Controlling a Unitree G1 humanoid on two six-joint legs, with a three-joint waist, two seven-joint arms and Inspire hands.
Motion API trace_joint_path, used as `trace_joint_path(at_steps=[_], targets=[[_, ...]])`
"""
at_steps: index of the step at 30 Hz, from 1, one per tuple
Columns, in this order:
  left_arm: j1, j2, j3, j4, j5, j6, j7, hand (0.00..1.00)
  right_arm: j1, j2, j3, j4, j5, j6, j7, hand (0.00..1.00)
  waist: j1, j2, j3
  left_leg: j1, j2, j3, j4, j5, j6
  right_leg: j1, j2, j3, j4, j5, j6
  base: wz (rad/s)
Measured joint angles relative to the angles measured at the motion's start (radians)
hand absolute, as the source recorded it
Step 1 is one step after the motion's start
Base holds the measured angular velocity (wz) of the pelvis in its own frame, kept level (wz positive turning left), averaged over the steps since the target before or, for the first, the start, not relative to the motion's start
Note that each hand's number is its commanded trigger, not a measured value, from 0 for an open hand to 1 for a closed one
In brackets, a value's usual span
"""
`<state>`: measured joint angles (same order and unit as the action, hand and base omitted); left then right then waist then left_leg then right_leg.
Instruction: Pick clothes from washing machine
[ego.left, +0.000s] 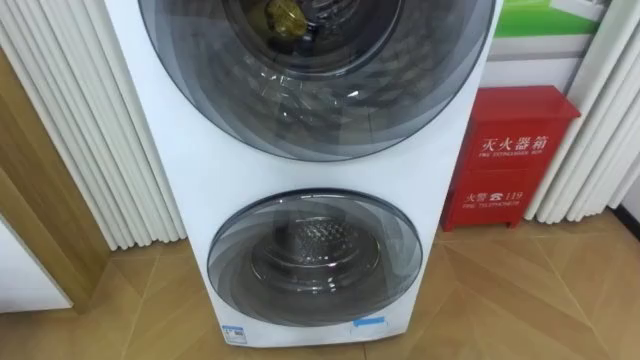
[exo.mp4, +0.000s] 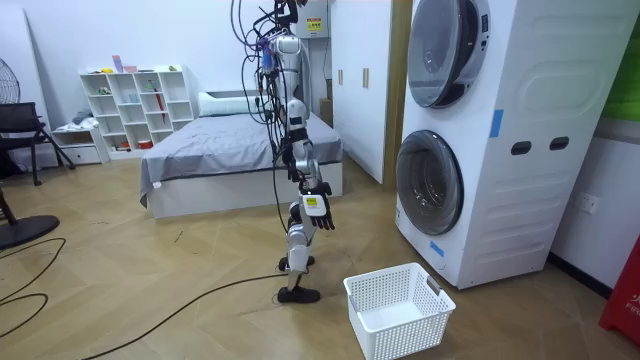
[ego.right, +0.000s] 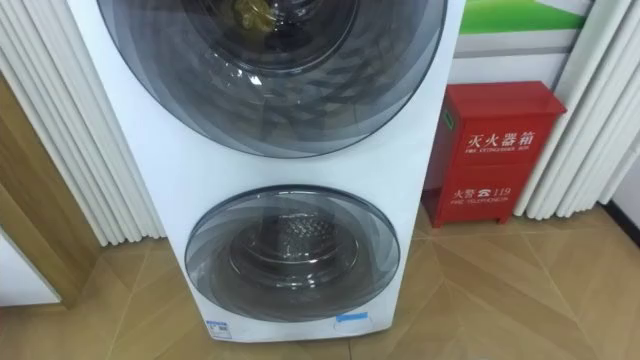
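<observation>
A tall white metal washing machine is seen with two round holes for washing, one on top of the other. Each is covered by a big round door of dark see-through glass, and both doors are shut. Behind the top round glass door, a small yellow thing is seen lying in the tub; whether it is clothes cannot be told. Behind the bottom round glass door, the shiny metal tub with many little holes is seen bare. A white plastic basket with a criss-cross wall is set on the brown wooden floor, just in front of the machine, and its bare bottom can be seen. A red metal box is stood on the floor to the right of the machine. The robot is stood between the grey bed and the machine, facing the machine, with the basket near its feet. Its right robot hand is hung low by its side, fingers pointed down and loose, and nothing is held in it.
</observation>
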<state>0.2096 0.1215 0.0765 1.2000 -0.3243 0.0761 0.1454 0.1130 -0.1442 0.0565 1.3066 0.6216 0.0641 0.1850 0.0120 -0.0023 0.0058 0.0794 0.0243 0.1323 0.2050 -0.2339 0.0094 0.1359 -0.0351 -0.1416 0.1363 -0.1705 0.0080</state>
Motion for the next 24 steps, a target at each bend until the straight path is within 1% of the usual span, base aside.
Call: trace_joint_path(at_steps=[3, 5, 10, 11, 19, 20, 21, 22, 23, 24], targets=[[0.000, -0.001, 0.001, 0.000, 0.001, -0.008, 0.000, 0.00, -0.001, 0.002, 0.000, -0.009, -0.003, 0.000, 0.001, 0.00, -0.003, -0.004, -0.0026, 0.000, 0.000, 0.001, -0.002, 0.000, 0.000, -0.007, 0.000, 0.000, 0.001, 0.000, 0.000, 0.00], [0.000, -0.001, 0.003, -0.004, 0.002, -0.014, 0.000, 0.00, 0.007, 0.002, -0.001, -0.028, -0.017, 0.000, 0.000, 0.00, -0.003, -0.004, -0.0024, 0.000, 0.000, 0.002, -0.003, 0.000, 0.000, -0.009, 0.000, -0.001, 0.001, 0.000, 0.000, 0.00], [0.004, -0.001, 0.001, -0.035, 0.002, -0.014, 0.000, 0.00, 0.009, 0.000, 0.000, -0.054, -0.048, 0.002, 0.000, 0.00, -0.003, -0.004, -0.0023, 0.001, 0.000, 0.003, -0.007, 0.000, 0.000, -0.011, 0.000, 0.000, 0.001, 0.000, 0.000, 0.00], [0.004, 0.000, 0.000, -0.042, 0.001, -0.014, 0.000, 0.00, 0.008, 0.000, 0.000, -0.062, -0.058, 0.002, 0.000, 0.00, -0.003, -0.001, -0.0031, 0.001, 0.000, 0.003, -0.007, 0.000, 0.000, -0.011, 0.000, 0.000, 0.001, 0.000, 0.000, 0.00], [-0.004, 0.000, -0.001, -0.043, 0.001, -0.023, -0.009, 0.00, 0.007, -0.001, 0.002, -0.064, -0.080, -0.001, 0.001, 0.00, 0.000, 0.006, -0.0005, 0.001, 0.000, 0.002, -0.007, 0.000, 0.000, -0.007, 0.000, -0.004, 0.001, 0.000, 0.000, 0.00], [0.000, 0.000, -0.001, -0.042, 0.001, -0.027, -0.009, 0.00, 0.006, -0.001, 0.002, -0.066, -0.080, -0.001, 0.000, 0.00, 0.000, 0.002, 0.0013, 0.001, 0.000, -0.001, -0.008, 0.000, 0.000, -0.007, 0.000, -0.009, 0.001, 0.000, 0.000, 0.00], [-0.001, 0.000, -0.001, -0.043, 0.001, -0.034, -0.009, 0.00, 0.006, -0.003, 0.002, -0.086, -0.081, 0.002, -0.004, 0.00, 0.003, 0.002, 0.0013, 0.000, 0.000, -0.002, -0.009, 0.000, 0.000, -0.006, 0.000, -0.011, 0.003, 0.000, 0.000, 0.00], [-0.004, 0.000, -0.002, -0.043, 0.001, -0.036, -0.010, 0.00, 0.006, -0.004, 0.003, -0.105, -0.081, 0.004, -0.009, 0.00, 0.003, -0.004, 0.0004, 0.000, 0.000, -0.001, -0.010, 0.000, 0.000, -0.006, -0.001, -0.011, 0.003, 0.000, 0.000, 0.00], [-0.009, 0.000, -0.001, -0.043, 0.004, -0.040, -0.010, 0.00, 0.005, -0.009, -0.002, -0.163, -0.082, 0.009, -0.018, 0.00, 0.002, -0.002, 0.0012, -0.001, 0.000, -0.001, -0.013, 0.000, 0.000, -0.005, -0.002, -0.013, 0.004, 0.000, 0.000, 0.00], [-0.011, 0.001, 0.001, -0.044, 0.008, -0.040, -0.010, 0.00, 0.004, -0.019, -0.003, -0.267, -0.089, 0.031, -0.036, 0.00, 0.000, -0.007, 0.0044, -0.001, 0.000, 0.000, -0.011, 0.000, 0.000, -0.008, -0.003, -0.013, 0.010, 0.000, 0.000, -0.04]])
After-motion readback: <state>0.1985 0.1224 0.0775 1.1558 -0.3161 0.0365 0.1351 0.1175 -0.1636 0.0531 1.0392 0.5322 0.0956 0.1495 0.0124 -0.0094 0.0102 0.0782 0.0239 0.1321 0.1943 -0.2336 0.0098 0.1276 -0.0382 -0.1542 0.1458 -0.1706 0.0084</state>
